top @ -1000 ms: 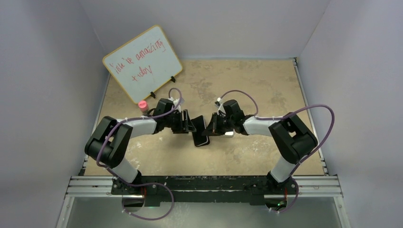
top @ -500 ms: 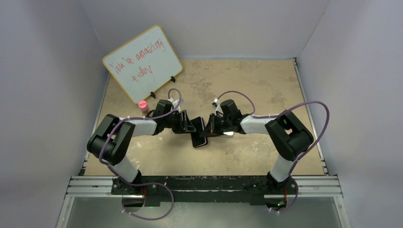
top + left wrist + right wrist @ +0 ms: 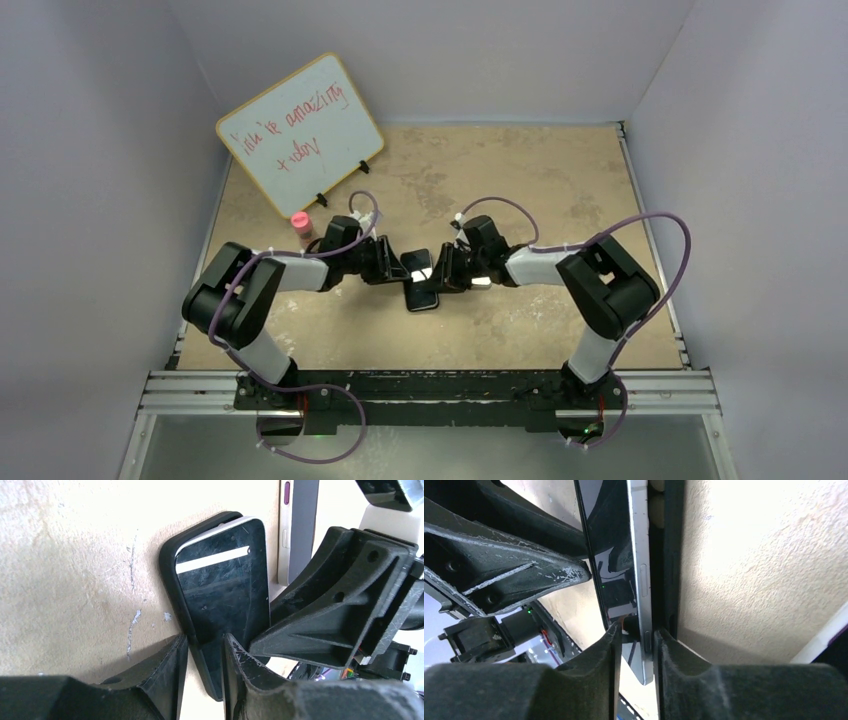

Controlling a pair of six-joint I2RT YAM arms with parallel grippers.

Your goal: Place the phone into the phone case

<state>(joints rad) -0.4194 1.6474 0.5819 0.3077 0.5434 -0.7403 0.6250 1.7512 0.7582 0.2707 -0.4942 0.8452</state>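
Red handwriting on the whiteboard (image 3: 298,133) read "You're amazing"; its second line read "today". No brand showed on the phone (image 3: 222,590) or the phone case (image 3: 169,575).

The phone lay screen up over the case, between the two grippers. The left gripper (image 3: 205,640) had its jaws narrowly apart astride one long side, one finger outside the case wall and the other over the glass. Whether they pressed could not be told. Bare table (image 3: 75,570) stretched away outside those jaws.

The right gripper (image 3: 636,632) straddled the phone's silvery rim, its jaws slightly apart, and its grip was equally uncertain. Only this wrist view showed a dark gap between that rim and the case's wall. The left wrist view showed a second phone (image 3: 300,525) with a purple side button (image 3: 286,492), just beyond the case and behind the right jaws.
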